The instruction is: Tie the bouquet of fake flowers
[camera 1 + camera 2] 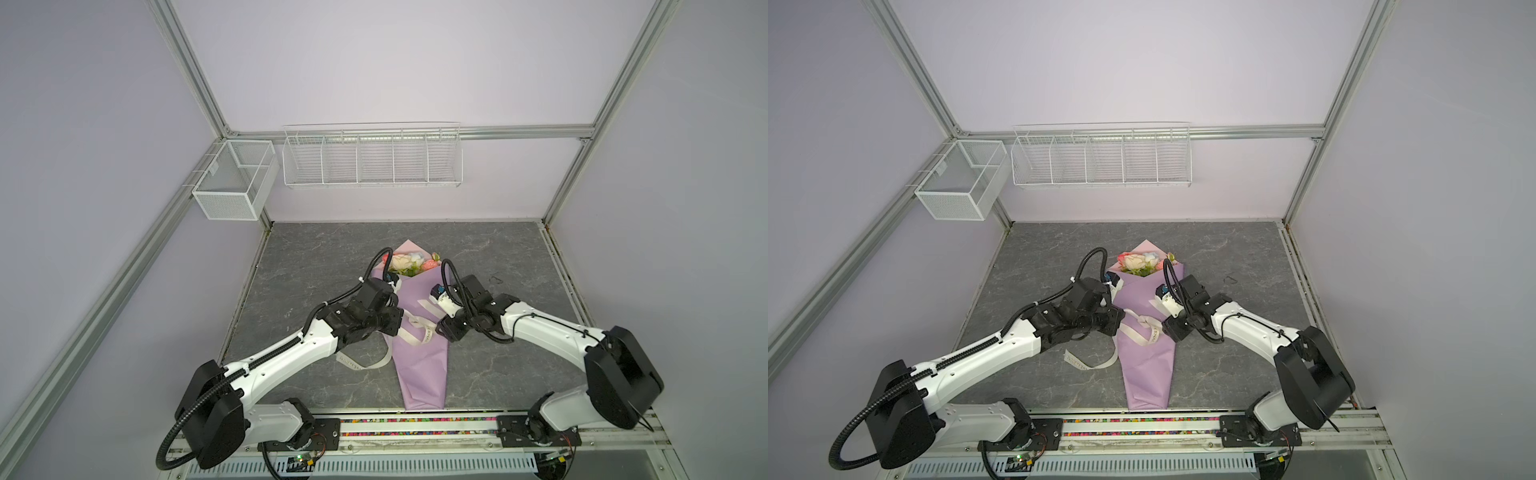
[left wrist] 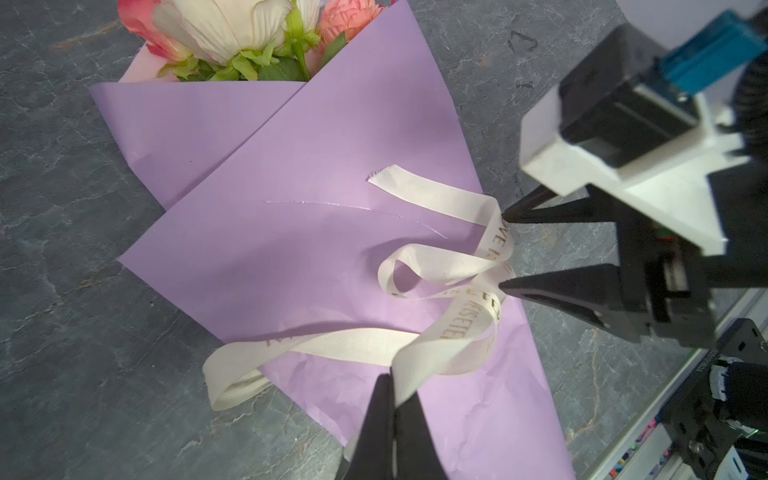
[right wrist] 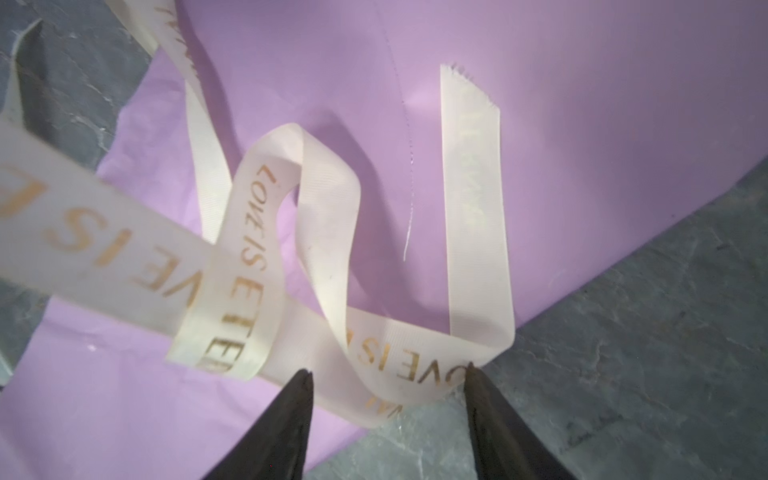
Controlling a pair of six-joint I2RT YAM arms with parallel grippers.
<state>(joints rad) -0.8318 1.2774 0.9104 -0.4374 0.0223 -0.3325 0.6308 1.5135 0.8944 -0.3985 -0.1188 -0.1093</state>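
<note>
The bouquet of fake flowers [image 1: 409, 262] [image 1: 1140, 262] [image 2: 232, 37] lies on the grey table, wrapped in a lilac paper cone [image 1: 419, 365] [image 2: 291, 249] [image 3: 582, 124], blooms at the far end. A cream ribbon with gold lettering [image 1: 415, 332] [image 1: 1144, 328] [image 2: 436, 266] [image 3: 266, 232] loops loosely across the cone's middle. My left gripper [image 2: 392, 380] [image 1: 400, 330] is shut on a strand of this ribbon at the cone's left edge. My right gripper [image 3: 387, 370] [image 2: 503, 250] [image 1: 437, 329] stands open at the cone's right edge, a fold of ribbon lying between its fingertips.
A loose ribbon tail [image 1: 361, 363] curls on the table left of the cone. A small dark mark [image 1: 494, 279] shows on the table behind the right arm. A mesh basket [image 1: 235, 178] hangs on the left wall and a wire rack [image 1: 372, 160] on the back wall. A rail [image 1: 415, 419] runs along the front edge.
</note>
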